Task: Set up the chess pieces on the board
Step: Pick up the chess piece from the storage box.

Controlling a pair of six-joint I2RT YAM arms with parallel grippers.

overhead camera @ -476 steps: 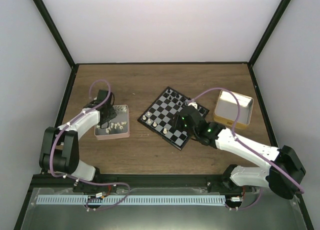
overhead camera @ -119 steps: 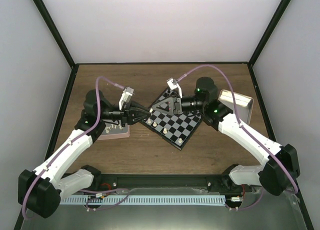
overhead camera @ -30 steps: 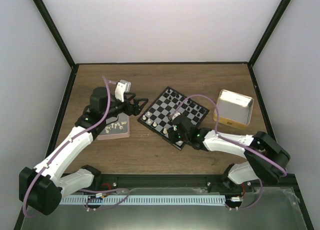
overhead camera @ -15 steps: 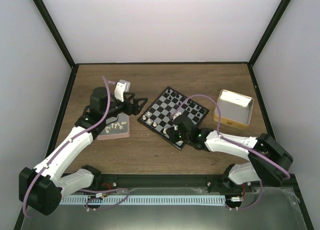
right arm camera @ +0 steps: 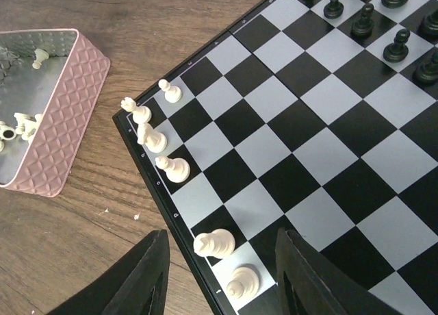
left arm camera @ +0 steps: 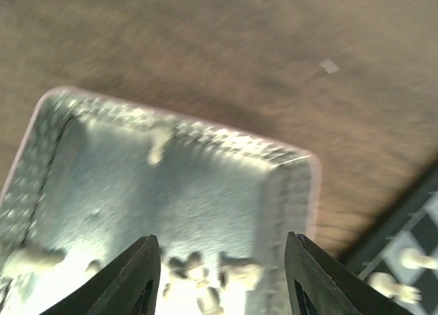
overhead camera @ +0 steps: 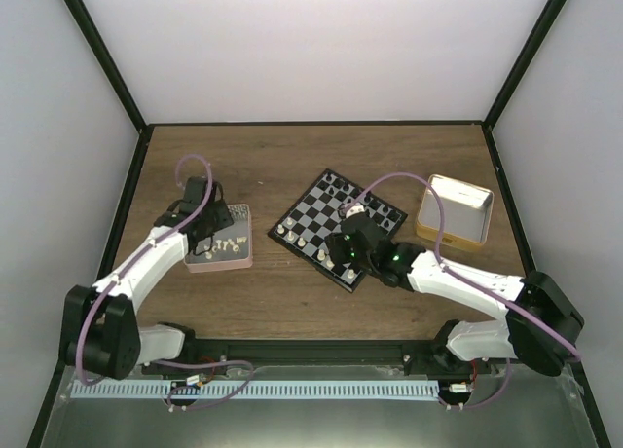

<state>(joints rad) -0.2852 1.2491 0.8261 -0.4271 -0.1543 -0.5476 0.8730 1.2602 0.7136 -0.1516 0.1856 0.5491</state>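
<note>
Table (overhead camera: pixel 292 156) of brown wood carries everything. Left arm (overhead camera: pixel 136 268) bends out to the left, and the left gripper (left arm camera: pixel 222 260) points down into the pink tray (left arm camera: pixel 294 192). Its fingers are spread over loose cream chess pieces (left arm camera: pixel 236 274) and grip none. Right arm (overhead camera: pixel 458 278) reaches low over the near corner of the board (right arm camera: pixel 274 144). The right gripper (right arm camera: pixel 219 260) is spread apart, empty, above the cream row (right arm camera: pixel 171 168) on the near-left edge. Black pieces (right arm camera: pixel 397 48) stand along the far side.
</note>
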